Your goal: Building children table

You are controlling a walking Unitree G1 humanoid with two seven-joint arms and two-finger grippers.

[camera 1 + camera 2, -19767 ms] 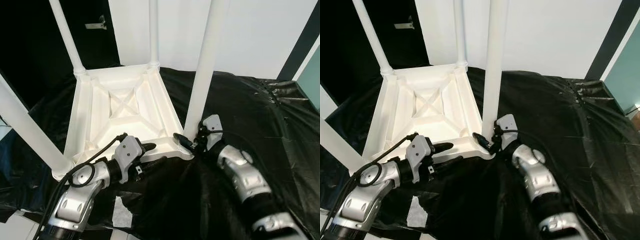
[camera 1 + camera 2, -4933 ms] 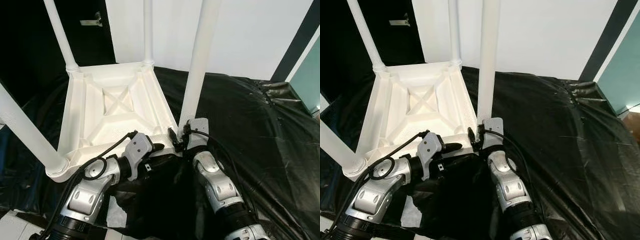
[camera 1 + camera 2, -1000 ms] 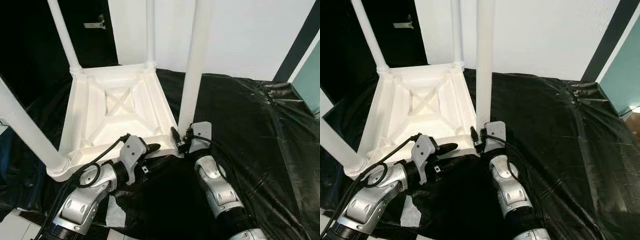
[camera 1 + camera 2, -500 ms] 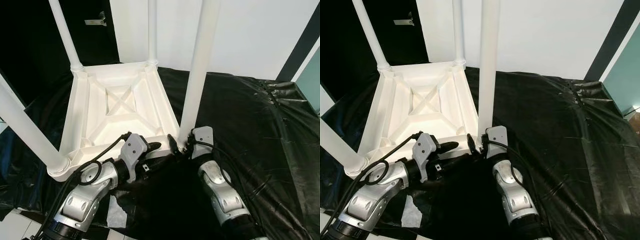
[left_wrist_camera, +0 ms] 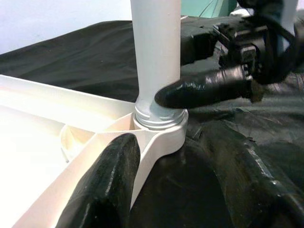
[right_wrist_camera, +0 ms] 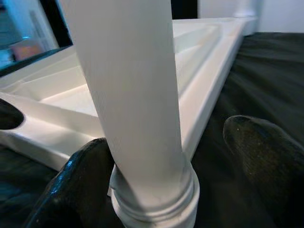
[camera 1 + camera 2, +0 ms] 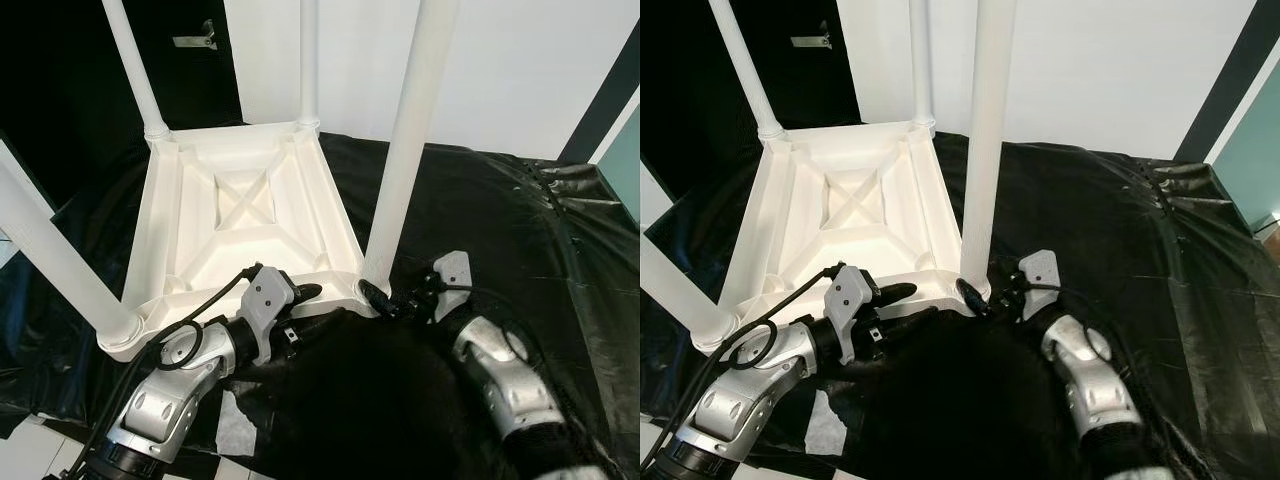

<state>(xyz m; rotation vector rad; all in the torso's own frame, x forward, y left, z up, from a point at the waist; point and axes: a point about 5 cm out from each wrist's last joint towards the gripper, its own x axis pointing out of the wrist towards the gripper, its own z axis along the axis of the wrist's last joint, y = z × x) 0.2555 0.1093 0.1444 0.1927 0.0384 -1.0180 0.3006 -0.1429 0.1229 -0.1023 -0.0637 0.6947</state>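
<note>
Your right arm has shifted a little to the right since half a second ago, its gripper still at the leg. On the left, your left gripper [image 7: 312, 305] stands open astride the near rim of the upturned table [image 7: 236, 215], which lies on the black sheet [image 7: 500, 230]. Your right gripper [image 6: 156, 156] stands spread around the base of the near leg [image 7: 408, 165], one finger [image 6: 78, 178] touching it.

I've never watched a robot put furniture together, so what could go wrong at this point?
The right gripper sits at the base of the near leg with one finger touching it and the other apart, so it could slip. The left gripper doesn't hold the upturned white table, only stands open at its rim; the black sheet might let it slide.
</note>
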